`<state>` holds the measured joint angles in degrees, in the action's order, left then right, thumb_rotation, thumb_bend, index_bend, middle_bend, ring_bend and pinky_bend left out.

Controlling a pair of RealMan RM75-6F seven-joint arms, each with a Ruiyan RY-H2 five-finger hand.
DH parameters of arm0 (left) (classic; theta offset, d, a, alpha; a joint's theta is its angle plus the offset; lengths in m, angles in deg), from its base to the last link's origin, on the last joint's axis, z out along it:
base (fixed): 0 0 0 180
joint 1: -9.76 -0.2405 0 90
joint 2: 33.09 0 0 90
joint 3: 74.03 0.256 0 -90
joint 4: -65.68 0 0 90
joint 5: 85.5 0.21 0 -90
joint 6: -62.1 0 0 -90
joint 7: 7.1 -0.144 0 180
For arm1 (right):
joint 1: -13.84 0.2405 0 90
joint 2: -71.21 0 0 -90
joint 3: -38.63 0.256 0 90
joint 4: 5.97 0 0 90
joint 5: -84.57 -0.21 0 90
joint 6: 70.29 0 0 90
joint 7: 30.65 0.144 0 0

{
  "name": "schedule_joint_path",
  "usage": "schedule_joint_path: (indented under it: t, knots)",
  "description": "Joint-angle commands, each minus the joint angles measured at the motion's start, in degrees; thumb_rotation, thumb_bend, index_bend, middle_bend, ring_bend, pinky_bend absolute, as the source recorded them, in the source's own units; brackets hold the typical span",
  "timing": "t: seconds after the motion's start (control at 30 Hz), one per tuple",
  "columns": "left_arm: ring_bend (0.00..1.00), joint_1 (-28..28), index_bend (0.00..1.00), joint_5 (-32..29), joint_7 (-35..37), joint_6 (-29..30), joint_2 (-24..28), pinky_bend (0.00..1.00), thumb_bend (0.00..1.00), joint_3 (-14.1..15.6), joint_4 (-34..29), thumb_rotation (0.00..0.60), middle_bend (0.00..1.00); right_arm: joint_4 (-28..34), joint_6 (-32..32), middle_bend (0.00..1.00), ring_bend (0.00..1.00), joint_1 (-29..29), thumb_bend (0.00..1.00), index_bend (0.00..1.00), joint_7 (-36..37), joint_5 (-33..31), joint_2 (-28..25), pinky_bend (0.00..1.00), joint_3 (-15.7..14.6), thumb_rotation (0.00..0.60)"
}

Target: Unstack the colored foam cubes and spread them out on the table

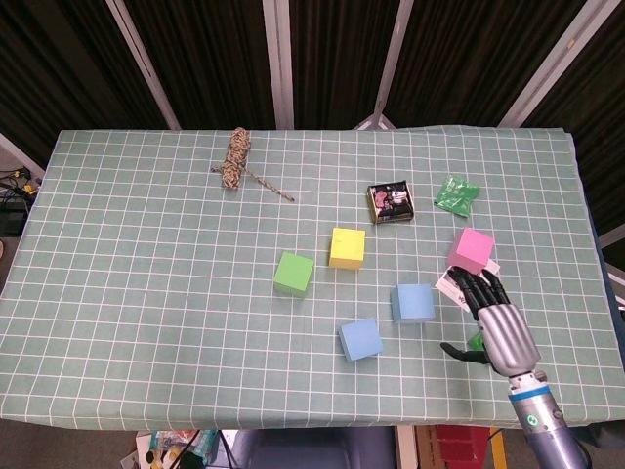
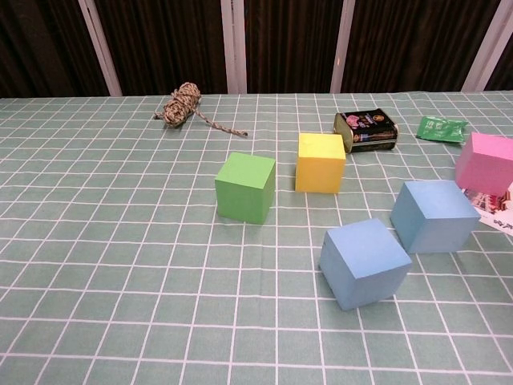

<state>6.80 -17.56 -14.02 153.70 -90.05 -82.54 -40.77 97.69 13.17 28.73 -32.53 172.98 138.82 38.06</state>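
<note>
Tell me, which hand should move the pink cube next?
Probably the right hand. It hangs open just below the pink cube at the table's right side, with nothing in it. The left hand shows in neither view.

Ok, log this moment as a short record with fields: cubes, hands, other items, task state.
cubes: green cube, yellow cube, pink cube, far blue cube, near blue cube; all single, none stacked
spacing: every cube apart from the others on the table
right hand: right hand open, holding nothing, near the table's right front edge
left hand: not in view
other items: rope coil, dark tin, green packet, printed card beside the pink cube
task state: cubes look unstacked and spread
</note>
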Motion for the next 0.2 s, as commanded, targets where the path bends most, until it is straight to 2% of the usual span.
schedule_joint_path:
  t: [0.03, 0.2]
  knots:
    - [0.0, -0.04, 0.15, 1.36, -1.12, 0.97, -1.05, 0.0, 0.17, 0.55, 0.61, 0.6, 0.0, -7.04, 8.0, 0.1, 0.12, -5.5, 0.12, 0.08, -4.75, 5.57, 3.56, 0.01, -2.0, 0.6]
    - [0.0, 0.28, 0.15, 1.69, -4.25, 1.2, -2.35, 0.0, 0.17, 1.07, 0.64, 0.6, 0.0, -8.42, 8.55, 0.06, 0.1, -7.82, 0.12, 0.08, -7.86, 5.42, 2.95, 0.01, -3.42, 0.6]
